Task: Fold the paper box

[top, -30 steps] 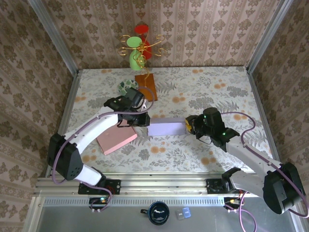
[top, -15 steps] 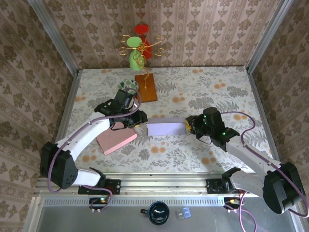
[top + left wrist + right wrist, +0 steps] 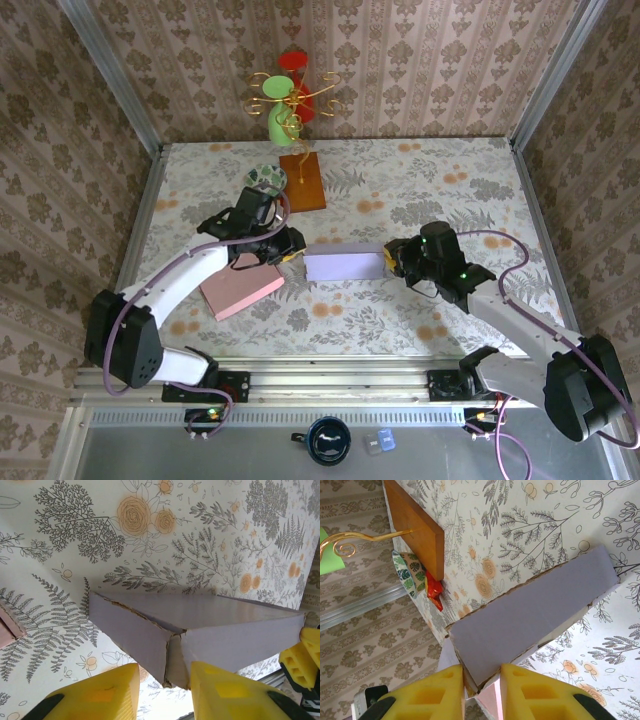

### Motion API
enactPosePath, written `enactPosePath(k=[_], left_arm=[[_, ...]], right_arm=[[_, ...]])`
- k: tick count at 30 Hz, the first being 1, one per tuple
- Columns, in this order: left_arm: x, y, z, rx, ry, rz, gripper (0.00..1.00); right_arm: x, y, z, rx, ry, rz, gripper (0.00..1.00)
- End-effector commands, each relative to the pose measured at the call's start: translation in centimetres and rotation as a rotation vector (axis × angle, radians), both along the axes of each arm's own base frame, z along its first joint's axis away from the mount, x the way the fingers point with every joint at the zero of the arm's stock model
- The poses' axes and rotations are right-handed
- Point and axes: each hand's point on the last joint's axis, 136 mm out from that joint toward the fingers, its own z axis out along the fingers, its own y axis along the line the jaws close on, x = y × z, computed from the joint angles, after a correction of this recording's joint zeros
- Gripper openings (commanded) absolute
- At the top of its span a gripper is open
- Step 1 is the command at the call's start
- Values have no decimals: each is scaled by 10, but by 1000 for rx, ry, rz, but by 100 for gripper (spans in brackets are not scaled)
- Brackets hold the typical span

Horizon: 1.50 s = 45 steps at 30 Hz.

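Observation:
The lavender paper box (image 3: 345, 263) lies lengthwise at the middle of the table. My left gripper (image 3: 291, 250) is at its left end. In the left wrist view the box (image 3: 210, 622) has a torn corner flap hanging down between my yellow fingers (image 3: 100, 695). The left gripper (image 3: 165, 690) is open, and its left finger stands apart from the cardboard. My right gripper (image 3: 390, 262) is at the box's right end. In the right wrist view that end of the box (image 3: 530, 610) sits wedged between both pads of the right gripper (image 3: 482, 685), which is shut on it.
A pink flat box (image 3: 241, 287) lies under my left arm. A brown wooden board (image 3: 302, 180), a patterned plate (image 3: 265, 178) and a green vase with gold wire (image 3: 282, 110) stand at the back. A dark mug (image 3: 328, 440) sits below the table rail.
My left gripper drew back to the left off the box end and opened, then edged back toward it. The right gripper and the box stayed put.

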Motion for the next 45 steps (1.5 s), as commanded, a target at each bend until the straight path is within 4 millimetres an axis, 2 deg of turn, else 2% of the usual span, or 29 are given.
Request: enactPosePath(k=[1,17,28,34,38,43,45], left_arm=[[-1,-1,-5,-23,27,12,32],[-14,8,-31,23,71,-2,27],[-27,16,-52,100,78,-30,23],[-32,18,-59,137,60,-45,20],[-31,20,-58,160,30,-53,19],[-30,20,-48,155,-22,-63,18],[-30,19,-45,154,-37,-66,18]], right_arm=[[-21,-13,-41,-92,150,-7,25],[-27,-15,-46,-108,183,-4,25],[-50,-25,-66,-162,300,1,22],[-48,-25,-57,-182,290,16,21],[-34,-17,-37,-162,230,36,32],[-14,-14,15,-164,117,38,63],[-11,-11,25,-139,108,30,69]])
